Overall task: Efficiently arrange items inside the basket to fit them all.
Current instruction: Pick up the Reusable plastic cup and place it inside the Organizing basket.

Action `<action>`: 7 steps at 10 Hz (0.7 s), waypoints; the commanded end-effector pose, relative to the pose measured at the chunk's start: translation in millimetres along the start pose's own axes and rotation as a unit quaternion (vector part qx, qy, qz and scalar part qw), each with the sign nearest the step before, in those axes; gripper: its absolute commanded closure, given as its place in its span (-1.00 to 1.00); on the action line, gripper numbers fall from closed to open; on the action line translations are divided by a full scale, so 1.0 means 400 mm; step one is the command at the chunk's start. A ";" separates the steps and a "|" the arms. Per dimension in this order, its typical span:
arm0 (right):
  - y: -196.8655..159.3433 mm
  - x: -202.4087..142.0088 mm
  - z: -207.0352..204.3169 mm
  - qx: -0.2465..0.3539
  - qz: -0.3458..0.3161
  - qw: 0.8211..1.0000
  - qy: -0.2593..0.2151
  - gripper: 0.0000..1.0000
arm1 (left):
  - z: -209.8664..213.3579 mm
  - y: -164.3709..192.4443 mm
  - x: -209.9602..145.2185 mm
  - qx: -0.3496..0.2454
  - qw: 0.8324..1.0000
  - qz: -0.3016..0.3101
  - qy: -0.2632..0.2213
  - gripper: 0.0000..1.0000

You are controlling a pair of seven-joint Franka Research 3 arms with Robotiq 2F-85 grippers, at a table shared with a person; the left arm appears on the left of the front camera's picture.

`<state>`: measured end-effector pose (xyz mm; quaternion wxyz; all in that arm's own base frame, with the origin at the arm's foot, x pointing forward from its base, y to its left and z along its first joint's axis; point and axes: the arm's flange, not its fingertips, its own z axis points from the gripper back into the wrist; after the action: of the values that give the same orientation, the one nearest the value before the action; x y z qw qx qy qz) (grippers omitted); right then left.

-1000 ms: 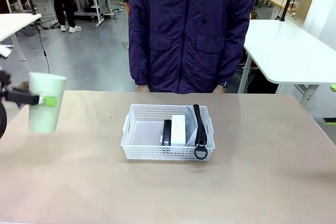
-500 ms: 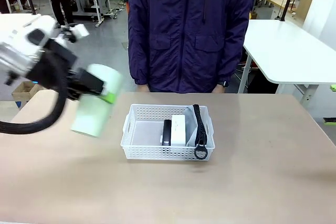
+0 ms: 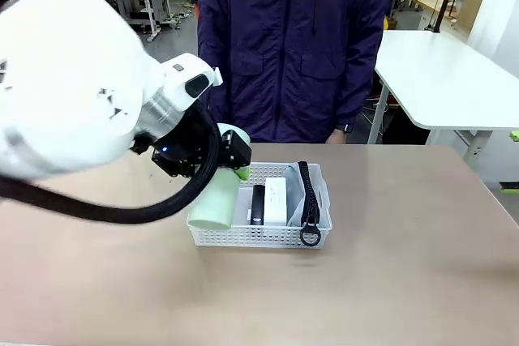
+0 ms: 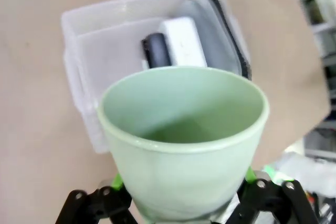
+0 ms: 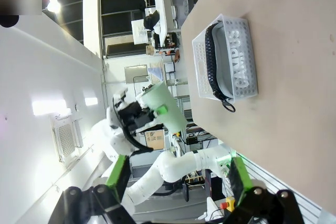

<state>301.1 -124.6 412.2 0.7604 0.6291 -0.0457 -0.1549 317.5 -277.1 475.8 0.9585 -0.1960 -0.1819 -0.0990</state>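
Here, centre frame, your left gripper (image 4: 181, 195) clasps the cup (image 3: 217, 196) over the basket (image 3: 268, 235), while your right gripper (image 5: 176, 182) stands released, holding nothing.

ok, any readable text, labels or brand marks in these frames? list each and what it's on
"CAMPUS": pale capitals on the lattice side of the white basket in the right wrist view, running sideways in the picture.
No print can be made out on the pale green cup, the white box or the slim black device.
Background equipment and papers are too small and blurred to read.
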 end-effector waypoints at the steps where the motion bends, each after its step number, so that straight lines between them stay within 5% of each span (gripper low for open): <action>1: 0.010 -0.002 0.003 0.005 -0.003 1.000 -0.001 -1.00 | -0.020 0.002 0.127 -0.008 0.998 0.063 0.030 -0.76; 2: 0.010 -0.002 0.003 0.005 -0.003 1.000 -0.001 -1.00 | -0.014 0.000 0.145 -0.026 0.997 0.059 0.033 -0.76; 3: 0.010 -0.002 0.003 0.005 -0.003 1.000 -0.001 -1.00 | -0.031 0.025 0.060 0.011 0.999 0.029 0.013 -0.76; 6: 0.010 -0.002 0.003 0.005 -0.003 1.000 -0.001 -1.00 | -0.055 0.036 0.111 0.002 0.999 0.035 0.031 -0.76; 7: 0.010 -0.002 0.003 0.005 -0.003 1.000 -0.001 -1.00 | -0.053 0.031 0.086 0.058 0.997 0.023 0.037 -0.76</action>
<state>301.4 -124.2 412.2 0.7607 0.6288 -0.0451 -0.1545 357.5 -280.0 466.3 0.9685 -0.1820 -0.1471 -0.0849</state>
